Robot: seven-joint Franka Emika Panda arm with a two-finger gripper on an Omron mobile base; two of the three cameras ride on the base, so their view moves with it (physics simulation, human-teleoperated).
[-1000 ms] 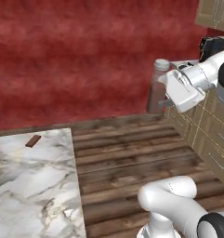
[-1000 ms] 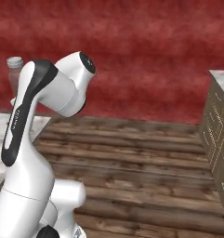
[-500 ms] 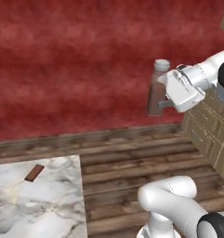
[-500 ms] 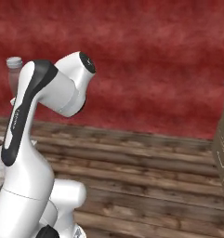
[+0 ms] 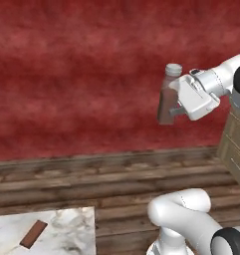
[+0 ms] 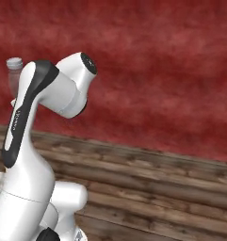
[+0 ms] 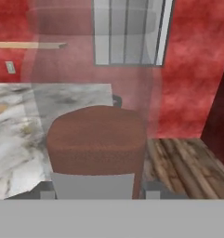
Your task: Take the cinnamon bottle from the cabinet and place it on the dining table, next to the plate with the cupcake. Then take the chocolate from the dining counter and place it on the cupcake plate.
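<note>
The gripper [image 5: 177,110] is clamped on the cinnamon bottle [image 5: 168,97], carried upright high above the wooden floor [image 5: 116,179], well away from the table [image 5: 66,231] where the chocolate [image 5: 33,233] lies. Best play now, I'd say: keep that bottle vertical, swing across smoothly, and lower it onto the marble without clipping the chocolate.

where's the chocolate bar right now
In the left base view, the chocolate lies flat at the lower left, on the corner of the marble dining counter, near its edge by the wood floor.
</note>
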